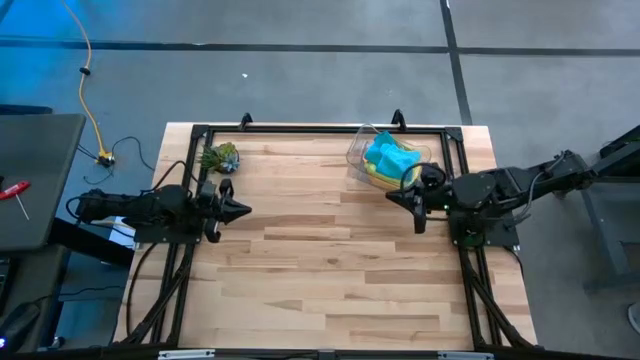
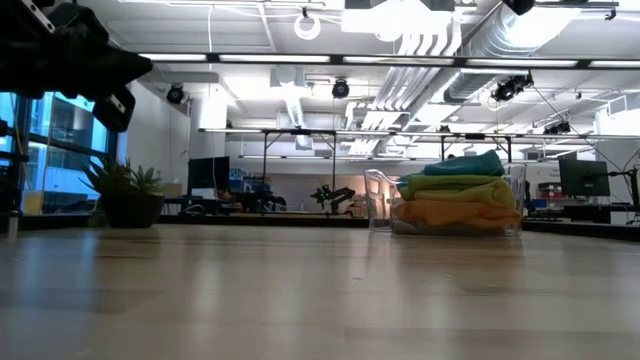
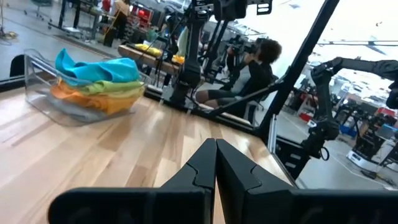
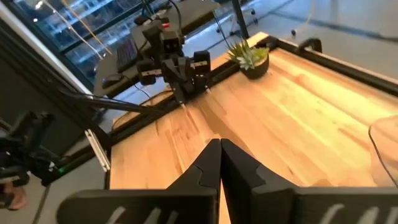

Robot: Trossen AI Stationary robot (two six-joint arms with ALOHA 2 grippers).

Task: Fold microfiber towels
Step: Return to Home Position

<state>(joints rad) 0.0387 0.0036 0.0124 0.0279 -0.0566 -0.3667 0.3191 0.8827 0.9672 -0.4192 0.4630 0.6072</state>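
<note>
Microfiber towels: folded, stacked in far-right bin. Left gripper, right gripper: fingers pressed together, empty. We judge only homing remains.

From overhead we look straight down on the whole counter. Our low camera sits at counter height, close to the surface, facing level into the room. Both catch the clear bin and the plant. The left wrist camera peers past the left hand toward that bin. The right wrist camera, past the right hand, faces the plant and the left arm.
</note>
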